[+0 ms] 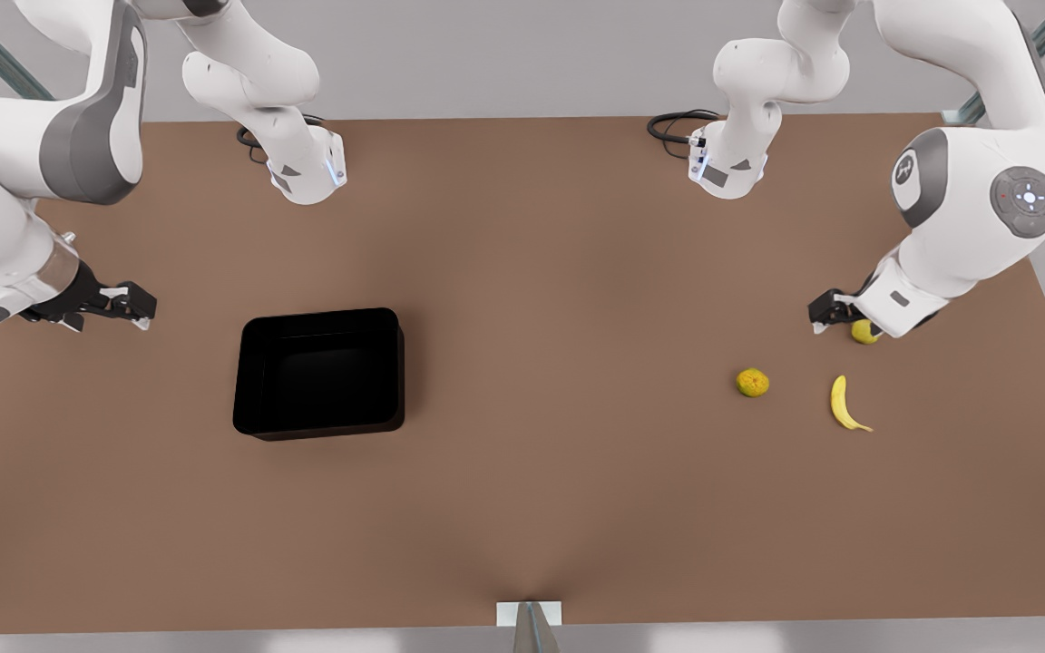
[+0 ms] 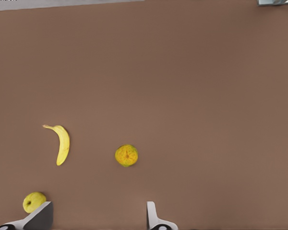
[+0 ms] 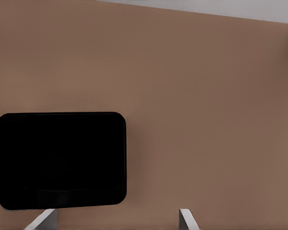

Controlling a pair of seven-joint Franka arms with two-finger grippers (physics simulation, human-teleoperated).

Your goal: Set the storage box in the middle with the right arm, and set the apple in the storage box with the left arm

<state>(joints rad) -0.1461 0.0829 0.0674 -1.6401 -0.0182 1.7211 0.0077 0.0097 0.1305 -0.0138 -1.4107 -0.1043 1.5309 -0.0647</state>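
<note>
storage box [image 1: 319,374] left of centre | apple [image 1: 864,332] beside left gripper [image 1: 820,315] | right gripper [image 1: 134,306] apart from box

The brown table [image 1: 522,508] carries the box [image 1: 319,374] left of centre. Toward its right edge lie the apple [image 1: 864,332], an orange [image 1: 752,383] and a banana [image 1: 843,404].

No readable words, brands or numbers show anywhere. The only signs are small: a white round emblem on the grey joint cap [image 1: 906,170] at the front view's right, too small to read, and a ring of tiny light marks on the neighbouring grey disc [image 1: 1028,196].
</note>
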